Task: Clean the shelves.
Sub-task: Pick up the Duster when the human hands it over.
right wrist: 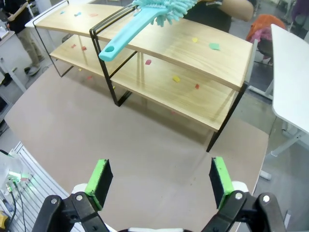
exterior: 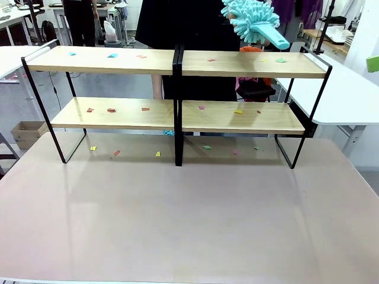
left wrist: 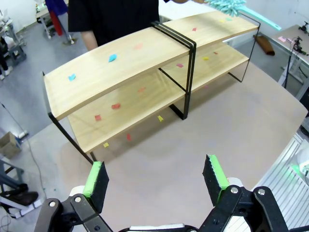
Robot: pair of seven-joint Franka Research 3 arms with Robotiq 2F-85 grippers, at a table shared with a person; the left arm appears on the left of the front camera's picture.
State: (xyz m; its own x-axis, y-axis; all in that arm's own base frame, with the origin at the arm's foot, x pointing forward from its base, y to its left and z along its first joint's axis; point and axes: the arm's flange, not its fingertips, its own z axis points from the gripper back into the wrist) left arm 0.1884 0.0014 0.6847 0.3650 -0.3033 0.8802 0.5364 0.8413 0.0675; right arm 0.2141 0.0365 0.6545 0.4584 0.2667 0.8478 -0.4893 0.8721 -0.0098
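While the left gripper and right gripper held their jaws apart and empty, the teal duster over the shelves could sweep paper scraps onto the desk.

Beyond the beige counter, a grey floor runs to far desks. A white table stands right, a second white table left, with a cardboard box on the floor nearby.
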